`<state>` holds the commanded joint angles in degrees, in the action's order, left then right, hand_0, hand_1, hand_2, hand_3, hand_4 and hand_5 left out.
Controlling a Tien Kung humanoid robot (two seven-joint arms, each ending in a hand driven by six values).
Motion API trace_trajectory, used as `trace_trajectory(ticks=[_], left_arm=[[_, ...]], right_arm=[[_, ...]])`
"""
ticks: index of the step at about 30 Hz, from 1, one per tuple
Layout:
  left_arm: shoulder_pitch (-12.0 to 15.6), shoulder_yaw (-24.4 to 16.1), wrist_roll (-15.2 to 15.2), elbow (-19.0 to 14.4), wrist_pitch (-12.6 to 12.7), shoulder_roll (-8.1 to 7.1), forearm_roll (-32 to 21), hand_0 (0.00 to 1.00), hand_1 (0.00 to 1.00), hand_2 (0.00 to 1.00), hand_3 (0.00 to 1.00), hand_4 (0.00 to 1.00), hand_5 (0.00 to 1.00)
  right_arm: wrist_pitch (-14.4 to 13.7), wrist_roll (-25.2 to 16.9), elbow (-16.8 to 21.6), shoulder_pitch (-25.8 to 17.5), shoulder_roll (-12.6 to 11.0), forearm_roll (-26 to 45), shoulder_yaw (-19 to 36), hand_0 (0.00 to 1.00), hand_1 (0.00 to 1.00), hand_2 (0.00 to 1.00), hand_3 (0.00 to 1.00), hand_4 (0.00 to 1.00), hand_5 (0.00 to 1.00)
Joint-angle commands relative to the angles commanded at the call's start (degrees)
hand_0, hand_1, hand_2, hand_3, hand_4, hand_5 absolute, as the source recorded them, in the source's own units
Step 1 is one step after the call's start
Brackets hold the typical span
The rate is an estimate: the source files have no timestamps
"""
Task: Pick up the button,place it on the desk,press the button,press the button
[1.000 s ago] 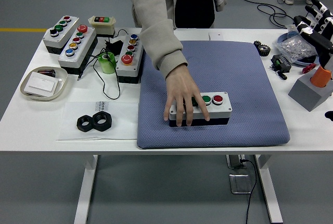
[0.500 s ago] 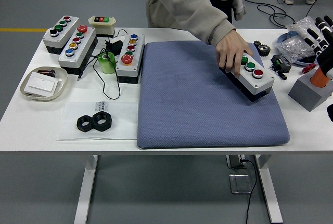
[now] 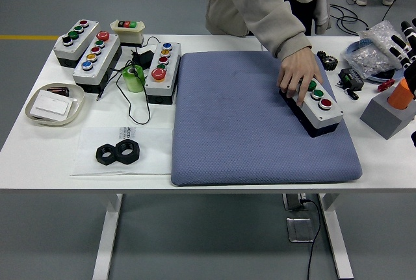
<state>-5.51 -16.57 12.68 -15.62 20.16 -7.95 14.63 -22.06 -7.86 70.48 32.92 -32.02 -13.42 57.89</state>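
Now, button box [image 3: 318,104]: I see it on the blue mat [image 3: 247,124].
Person's hand [image 3: 298,78]: on the box.
Right hand [image 3: 408,49]: its fingers are open.

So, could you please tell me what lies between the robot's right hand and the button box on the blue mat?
In the head view, a small black device lies on the white table between the right hand and the button box.
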Motion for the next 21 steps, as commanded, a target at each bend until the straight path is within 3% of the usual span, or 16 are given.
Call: trace_trajectory(ticks=[8, 12, 15, 16, 21], left_arm=[[0.3, -0.4, 0.3, 0.0, -0.1, 0.01, 0.7, 0.750, 0.788, 0.863, 0.782, 0.551, 0.998], [0.3, -0.6, 0.4, 0.0, -0.1, 0.01, 1.0, 0.750, 0.788, 0.863, 0.782, 0.550, 0.998], [0.3, -0.7, 0.5, 0.0, -0.1, 0.03, 1.2, 0.750, 0.788, 0.863, 0.782, 0.550, 0.998], [0.4, -0.7, 0.5, 0.0, -0.1, 0.04, 1.2, 0.750, 0.788, 0.863, 0.783, 0.548, 0.998], [0.4, -0.5, 0.3, -0.1, -0.1, 0.01, 0.9, 0.750, 0.788, 0.863, 0.783, 0.548, 0.998]], right_arm=[[-1.4, 1.7, -0.5, 0.3, 0.1, -7.1, -1.2, 0.958, 0.854, 0.929, 0.946, 0.718, 0.180], [-3.5, 4.7, -0.8, 0.9, 0.3, -16.1, -3.2, 0.969, 0.868, 0.933, 0.959, 0.776, 0.140], [-3.6, 5.8, -0.6, 1.1, 0.7, -23.1, -4.1, 0.969, 0.868, 0.933, 0.959, 0.776, 0.140], [-3.6, 5.9, -0.6, 1.1, 0.9, -24.7, -4.2, 0.982, 0.886, 0.950, 0.987, 0.818, 0.132], [-3.0, 5.8, -0.8, 1.3, 1.3, -22.3, -4.1, 0.982, 0.886, 0.950, 0.987, 0.818, 0.132]])
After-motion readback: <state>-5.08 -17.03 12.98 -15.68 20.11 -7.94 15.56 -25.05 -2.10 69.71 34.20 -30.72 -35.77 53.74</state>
